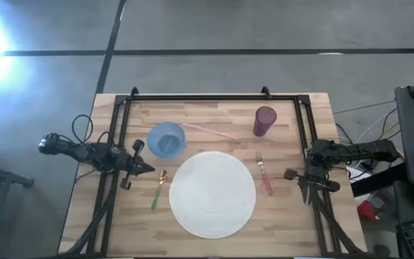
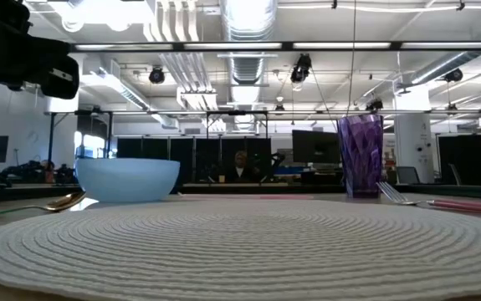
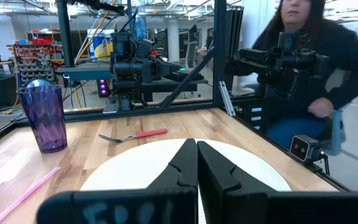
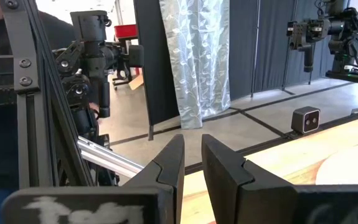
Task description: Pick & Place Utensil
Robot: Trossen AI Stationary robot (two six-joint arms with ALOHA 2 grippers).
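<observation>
A spoon [image 1: 158, 190] with a green handle and a coppery bowl lies flat on the table, left of the round white placemat [image 1: 212, 194]. A fork [image 1: 264, 175] with a pink handle lies right of the placemat, also seen as the fork [image 3: 133, 135]. My left gripper [image 1: 150, 168] hovers shut just above and left of the spoon, pointing toward the table's right. In its wrist view my left gripper [image 3: 197, 146] has its fingers closed together. My right gripper [image 4: 192, 142] waits near the table's right edge, right of the fork, with a narrow gap between its fingers.
A blue bowl [image 1: 166, 139] and a pink straw [image 1: 210, 131] lie behind the placemat. A purple cup [image 1: 264, 120] stands at the far right. Black frame rails [image 1: 117, 137] run along the table's sides. A person [image 3: 315, 56] sits beyond the table's right side.
</observation>
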